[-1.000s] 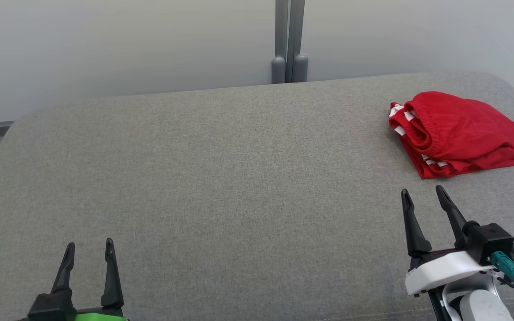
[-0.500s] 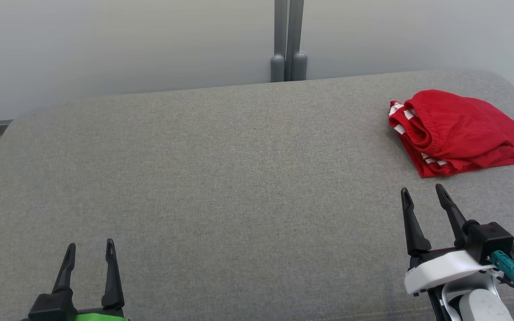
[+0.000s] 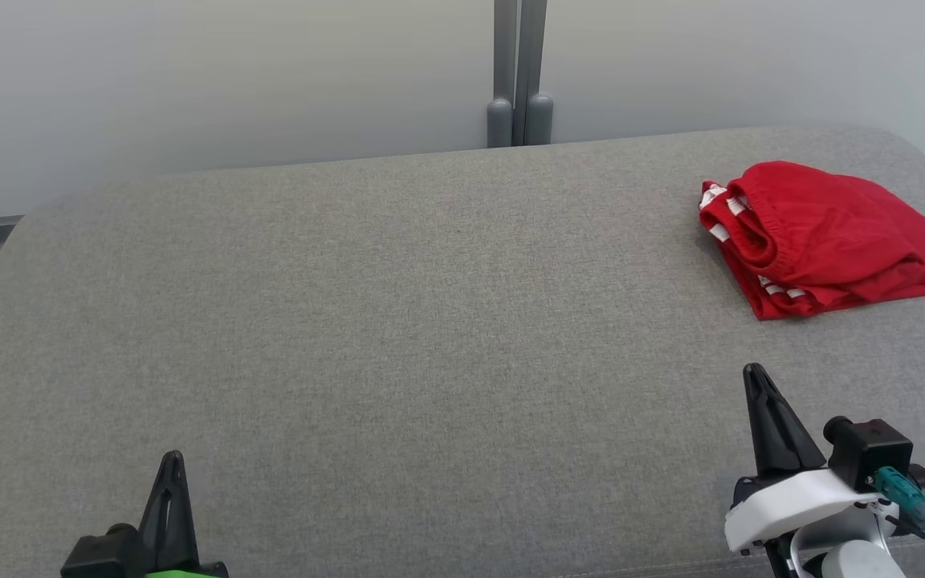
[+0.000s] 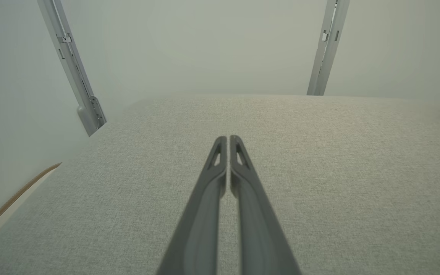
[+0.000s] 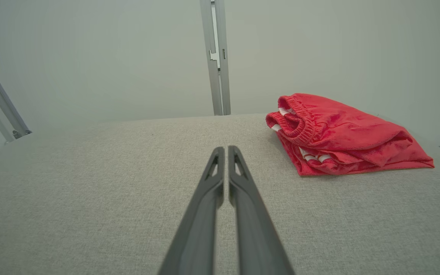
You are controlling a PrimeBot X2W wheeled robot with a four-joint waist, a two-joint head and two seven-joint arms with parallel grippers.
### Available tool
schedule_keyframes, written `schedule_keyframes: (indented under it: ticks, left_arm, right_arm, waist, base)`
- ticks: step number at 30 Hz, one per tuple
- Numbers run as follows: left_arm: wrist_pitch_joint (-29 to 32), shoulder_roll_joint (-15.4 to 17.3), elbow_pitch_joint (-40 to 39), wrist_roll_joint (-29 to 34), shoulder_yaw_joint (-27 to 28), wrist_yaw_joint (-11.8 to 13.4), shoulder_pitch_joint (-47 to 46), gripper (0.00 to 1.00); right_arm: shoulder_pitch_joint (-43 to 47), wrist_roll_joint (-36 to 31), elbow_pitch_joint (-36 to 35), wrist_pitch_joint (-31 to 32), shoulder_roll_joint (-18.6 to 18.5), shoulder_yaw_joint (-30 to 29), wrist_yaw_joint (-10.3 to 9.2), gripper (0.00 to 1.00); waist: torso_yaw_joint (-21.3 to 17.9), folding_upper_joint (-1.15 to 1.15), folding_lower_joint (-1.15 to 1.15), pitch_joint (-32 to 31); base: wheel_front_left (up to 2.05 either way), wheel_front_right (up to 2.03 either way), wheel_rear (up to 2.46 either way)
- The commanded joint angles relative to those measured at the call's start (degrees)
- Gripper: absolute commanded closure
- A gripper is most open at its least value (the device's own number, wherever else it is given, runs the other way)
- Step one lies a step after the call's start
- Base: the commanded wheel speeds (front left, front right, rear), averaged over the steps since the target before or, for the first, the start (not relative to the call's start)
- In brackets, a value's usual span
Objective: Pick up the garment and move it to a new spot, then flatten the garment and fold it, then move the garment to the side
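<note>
Head view: red garment (image 3: 824, 241) lies folded at the far right of the grey pad (image 3: 430, 321). Left gripper (image 3: 171, 466) sits low left, fingers pressed together, holding nothing. Right gripper (image 3: 758, 377) sits low right, likewise closed and empty, on the near side of the garment and apart from it.

Left wrist view: fingers (image 4: 204, 191) together above the pad; red sliver of garment at right edge.

Right wrist view: tips together; garment ahead to the right, waistband and white stripes showing.
</note>
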Motion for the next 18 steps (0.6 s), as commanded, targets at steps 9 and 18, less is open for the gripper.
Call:
schedule_keyframes:
  ticks: [9, 18]
  left_arm:
    - [3.12, 0.02, 1.18, -12.36, 0.82, -0.71, -2.68, 1.00]
    - [4.95, -0.03, 1.80, -21.75, 0.88, -1.24, -4.22, 1.00]
  right_arm:
    - [-2.03, 12.33, 1.35, 3.47, -0.11, -1.24, 0.00, 1.00]
    - [-3.20, 21.61, 2.37, 5.84, -0.15, -1.91, 0.00, 1.00]
  waist:
    - [-0.02, 0.00, 0.00, 0.13]
    - [-0.04, 0.00, 0.00, 0.24]
  base:
    - [0.00, 0.00, 0.00]
    - [0.00, 0.00, 0.00]
